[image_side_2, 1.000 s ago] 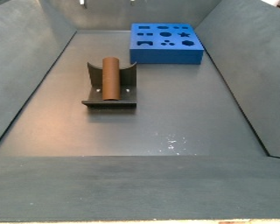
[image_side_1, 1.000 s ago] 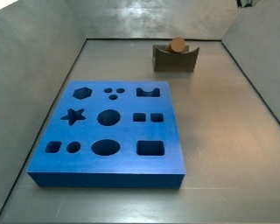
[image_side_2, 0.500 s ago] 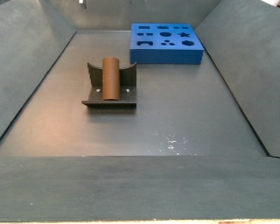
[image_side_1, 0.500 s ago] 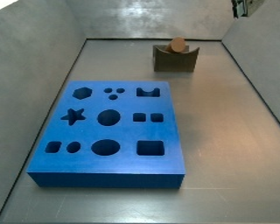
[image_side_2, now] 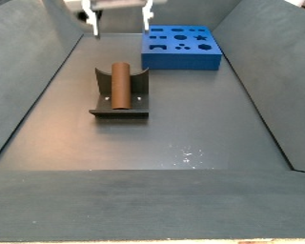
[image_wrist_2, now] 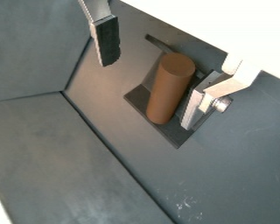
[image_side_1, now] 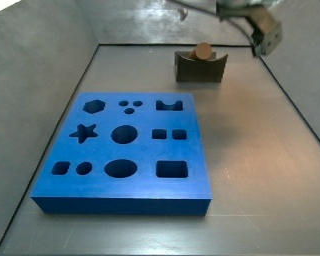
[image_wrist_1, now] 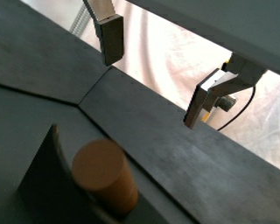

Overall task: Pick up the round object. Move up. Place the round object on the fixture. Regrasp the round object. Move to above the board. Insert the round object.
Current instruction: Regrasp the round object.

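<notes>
Newly entering at upper frame since the earlier pictures, gripper [image_side_2: 118, 19] is hanging wide open and empty above fixture [image_side_2: 119, 98], where round object [image_side_2: 118, 83] is leaning in the notch.

the short orange-brown cylinder peg [image_side_2: 118, 84] leans at a slant in the curved notch of the small dark olive-brown fixture [image_side_2: 119, 107], its flat round end [image_side_1: 202, 47] showing above the block [image_side_1: 200, 68] in a side view. nothing touches it. the large bright-blue slab board [image_side_1: 124, 156] with star, circle, square and hexagon cutouts lies flat on the floor, well apart from the fixture. the gripper [image_wrist_2: 154, 59] hangs open above the peg [image_wrist_2: 166, 87], its fingers apart on either side.
</notes>
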